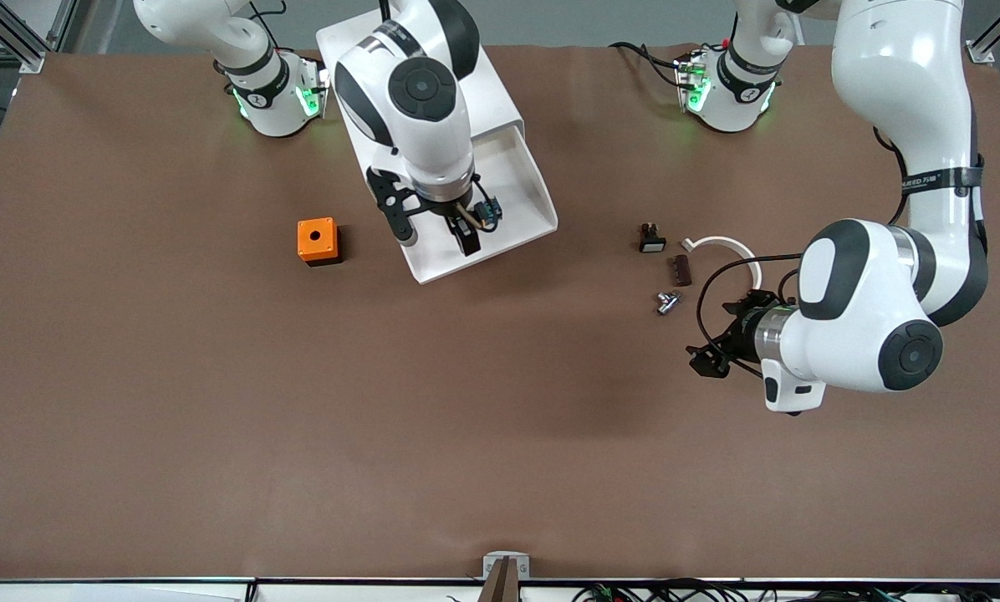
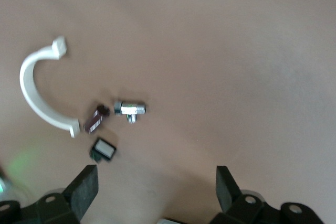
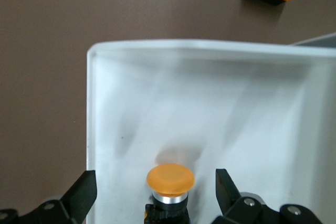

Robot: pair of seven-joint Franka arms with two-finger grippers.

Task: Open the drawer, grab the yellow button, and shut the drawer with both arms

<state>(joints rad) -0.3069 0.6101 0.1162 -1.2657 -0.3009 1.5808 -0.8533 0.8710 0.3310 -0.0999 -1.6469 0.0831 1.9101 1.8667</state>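
The drawer (image 1: pixel 517 196) of the white cabinet (image 1: pixel 433 58) stood pulled out near the tabletop's (image 1: pixel 216 418) edge where the arm bases stand, toward the right arm's end. The right gripper (image 1: pixel 437 234) hung over the open drawer tray with its fingers (image 3: pixel 79 198) spread apart and nothing between them. In the right wrist view the button (image 3: pixel 169 181) stood upright on the tray's white floor, its round orange cap up above a silvery collar, between the two fingers but touching neither. The orange box (image 1: pixel 318 241) sat on the tabletop just beside the drawer, nearer the right arm's end.

The left gripper (image 1: pixel 711 355) hovered above bare tabletop toward the left arm's end, fingers (image 2: pixel 84 190) likewise wide open and empty. Beside it lay a cluster of small parts: a curved white clip (image 1: pixel 730 248), a dark brown piece (image 1: pixel 682 269), a metal fitting (image 1: pixel 668 302) and a small black-and-white part (image 1: pixel 651 239), all close together and apart from the gripper.
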